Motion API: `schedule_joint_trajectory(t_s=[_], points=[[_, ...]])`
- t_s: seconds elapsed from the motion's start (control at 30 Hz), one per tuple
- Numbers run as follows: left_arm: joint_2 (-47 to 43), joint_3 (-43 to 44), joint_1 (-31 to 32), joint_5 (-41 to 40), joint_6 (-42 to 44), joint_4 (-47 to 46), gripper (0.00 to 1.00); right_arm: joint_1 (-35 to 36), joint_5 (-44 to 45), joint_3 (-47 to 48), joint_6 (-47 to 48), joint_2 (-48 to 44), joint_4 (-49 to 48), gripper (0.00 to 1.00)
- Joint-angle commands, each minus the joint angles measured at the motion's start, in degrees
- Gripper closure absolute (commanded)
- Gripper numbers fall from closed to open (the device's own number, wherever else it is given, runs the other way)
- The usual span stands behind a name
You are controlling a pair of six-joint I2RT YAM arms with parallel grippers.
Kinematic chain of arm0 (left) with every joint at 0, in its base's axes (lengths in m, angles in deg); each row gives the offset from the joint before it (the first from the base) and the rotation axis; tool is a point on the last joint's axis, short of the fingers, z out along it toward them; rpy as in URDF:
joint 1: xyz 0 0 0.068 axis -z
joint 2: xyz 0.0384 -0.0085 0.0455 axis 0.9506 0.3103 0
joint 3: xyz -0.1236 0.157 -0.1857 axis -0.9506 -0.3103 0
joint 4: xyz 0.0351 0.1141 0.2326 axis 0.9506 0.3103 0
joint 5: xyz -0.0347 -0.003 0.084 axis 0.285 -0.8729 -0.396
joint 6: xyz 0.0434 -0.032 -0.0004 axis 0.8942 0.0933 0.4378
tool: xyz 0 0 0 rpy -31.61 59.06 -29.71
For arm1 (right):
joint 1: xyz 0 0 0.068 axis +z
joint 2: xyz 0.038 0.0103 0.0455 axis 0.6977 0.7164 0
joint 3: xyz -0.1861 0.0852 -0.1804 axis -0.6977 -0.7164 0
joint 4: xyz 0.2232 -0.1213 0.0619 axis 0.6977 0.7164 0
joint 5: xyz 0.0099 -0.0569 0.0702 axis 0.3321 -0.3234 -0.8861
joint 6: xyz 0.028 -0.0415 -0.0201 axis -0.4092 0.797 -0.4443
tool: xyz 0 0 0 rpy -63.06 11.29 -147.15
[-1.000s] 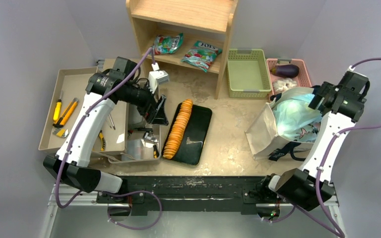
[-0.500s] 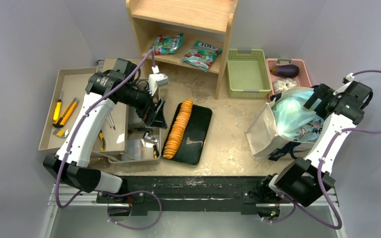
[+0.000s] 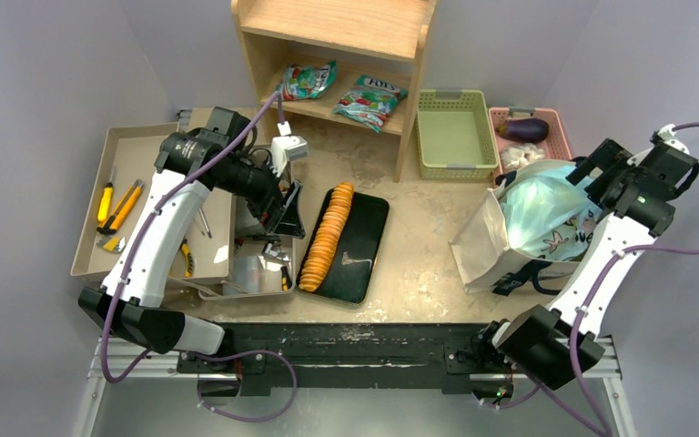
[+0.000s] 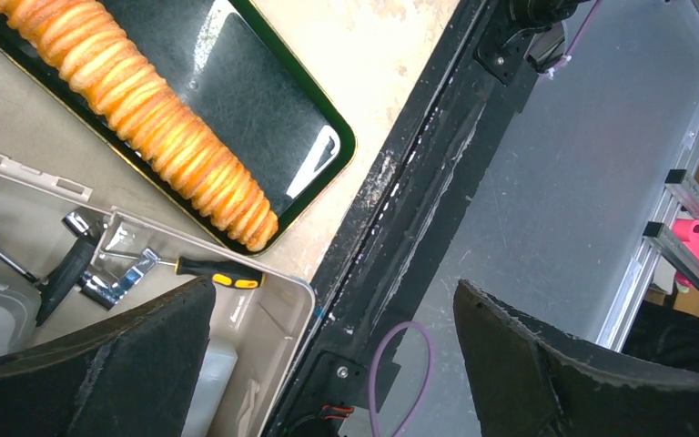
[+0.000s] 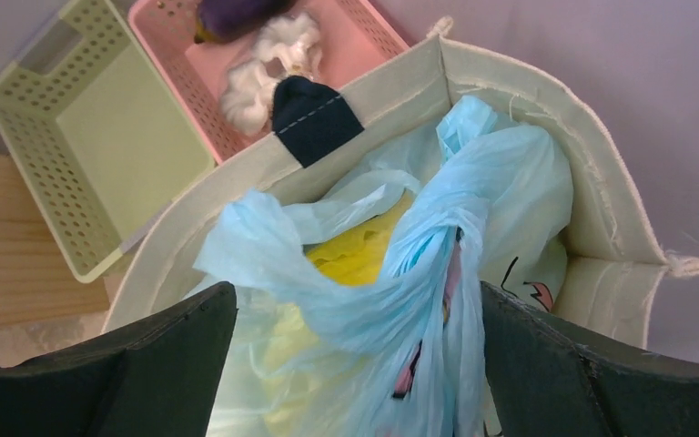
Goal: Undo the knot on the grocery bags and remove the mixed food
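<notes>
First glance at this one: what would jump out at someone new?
The light-blue plastic bag, its top twisted together, sits stuffed inside the cream tote at the table's right. The right gripper hangs open just above it. Mid-table, a long, ridged golden-brown bread lies on a black tray.

Light-blue plastic bag (image 5: 473,237): lower part hidden inside the cream canvas tote (image 5: 601,173). Contents concealed except one yellow patch (image 5: 364,259), which cannot be identified.

Right wrist view: the dark right fingers (image 5: 127,373) cover both lower corners, and the bottom edge cuts off the bag.

Pink basket (image 5: 191,91): white items (image 5: 264,73) too indistinct to name.

Left wrist view: long bread (image 4: 146,109) cut off at the top edge.
</notes>
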Motion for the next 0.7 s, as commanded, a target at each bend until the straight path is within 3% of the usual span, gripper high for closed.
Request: schedule_joint_trajectory(t_s=[0.0, 0.17, 0.23, 0.3, 0.37, 0.4, 0.67], points=[[0.1, 3.5, 0.4, -0.4, 1.2, 0.7, 0.00, 0.0, 1.5, -1.7, -2.1, 3.2, -0.3, 0.01], [-0.1, 3.1, 0.4, -1.1, 1.3, 0.7, 0.00, 0.0, -0.2, -5.2, -1.2, 5.2, 1.9, 0.01], [-0.2, 2.6, 0.4, -1.2, 1.3, 0.5, 0.00, 0.0, -1.4, -6.2, -0.7, 5.2, 2.6, 0.08], [-0.1, 2.3, 0.4, -1.1, 1.1, 0.1, 0.00, 0.0, -2.9, -6.2, 0.5, 4.0, 2.2, 0.41], [-0.2, 2.1, 0.4, -1.0, 1.0, -0.1, 0.00, 0.0, -2.8, -5.0, 0.9, 1.2, 0.6, 0.85], [-0.3, 2.0, 0.4, -1.0, 1.0, -0.2, 0.00, 0.0, -2.7, -4.1, 0.8, 0.2, 0.1, 1.00], [-0.8, 1.0, 0.4, -0.8, 0.5, -1.2, 0.00, 0.0, -8.1, 9.8, -1.5, -4.5, -3.2, 1.00]])
